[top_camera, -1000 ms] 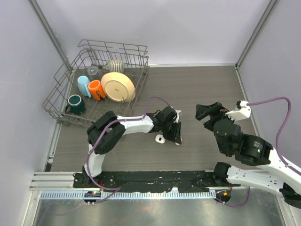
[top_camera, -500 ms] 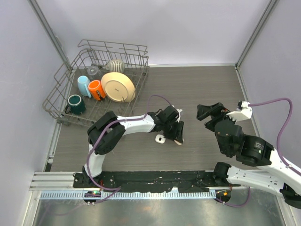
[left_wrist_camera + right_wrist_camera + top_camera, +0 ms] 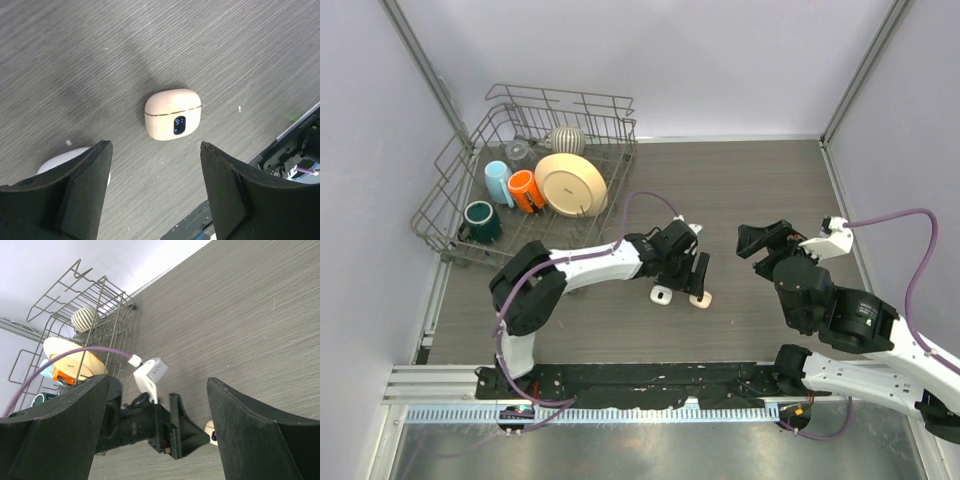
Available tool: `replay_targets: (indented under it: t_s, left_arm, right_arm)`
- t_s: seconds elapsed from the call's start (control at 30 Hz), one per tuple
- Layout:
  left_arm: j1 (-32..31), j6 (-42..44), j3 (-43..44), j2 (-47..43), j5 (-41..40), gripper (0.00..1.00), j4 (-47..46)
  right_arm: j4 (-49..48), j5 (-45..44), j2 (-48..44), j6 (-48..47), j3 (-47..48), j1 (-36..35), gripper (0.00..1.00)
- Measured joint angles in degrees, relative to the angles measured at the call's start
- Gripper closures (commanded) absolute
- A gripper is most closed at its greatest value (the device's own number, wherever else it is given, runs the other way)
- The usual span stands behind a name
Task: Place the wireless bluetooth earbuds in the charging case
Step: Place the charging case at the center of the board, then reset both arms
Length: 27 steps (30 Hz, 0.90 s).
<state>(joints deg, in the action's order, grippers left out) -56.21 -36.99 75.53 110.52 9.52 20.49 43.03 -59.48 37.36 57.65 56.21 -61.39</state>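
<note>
A cream charging case point(image 3: 172, 114) lies shut on the wooden table, a small blue-lit window on its front. From above the same charging case point(image 3: 700, 299) lies beside a white rounded thing point(image 3: 662, 296), whose edge point(image 3: 55, 162) peeks from behind my left finger. My left gripper point(image 3: 155, 145) hangs open just above and near the case, with nothing between its fingers. In the top view the left gripper point(image 3: 687, 272) is over both items. My right gripper point(image 3: 765, 240) stands open to the right, apart from them. The earbuds are out of view.
A wire dish rack point(image 3: 560, 97) at the back left holds cups, a cream plate point(image 3: 570, 184) and a striped bowl. The black rail point(image 3: 640, 378) with the arm bases runs along the near edge. Grey walls close in both sides.
My left gripper has opened and drawn back a little, and the cream case it covered now lies bare on the table. The right arm has barely moved.
</note>
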Motion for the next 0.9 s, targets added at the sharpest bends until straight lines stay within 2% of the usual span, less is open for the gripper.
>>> replay_targets:
  t_s: [0.3, 0.47, 0.53, 0.77, 0.9]
  left_arm:
    - [-0.04, 2.80, 0.00, -12.09, -6.60, 0.19, 1.79]
    - [-0.07, 4.72, -0.09, -19.50, -9.55, 0.10, 2.08]
    - [-0.09, 5.18, -1.11, -23.17, -10.47, 0.00, 1.29]
    - [-0.17, 6.25, -13.35, -39.82, -14.43, 0.00, -4.79]
    - [-0.20, 6.62, -16.37, -44.81, -16.72, 0.00, -5.68]
  right_arm:
    - [0.15, -0.02, 0.35, -0.04, -0.31, 0.00, 0.15]
    - [0.13, -1.70, 0.76, 0.00, -1.42, 0.00, 0.12]
    - [0.04, -2.95, 1.33, -0.31, -1.90, 0.00, 0.11]
    - [-3.37, -5.40, 8.74, -7.32, -1.42, 0.22, 0.00]
    - [-4.98, -2.91, 16.59, -13.38, 1.57, 2.82, 0.00]
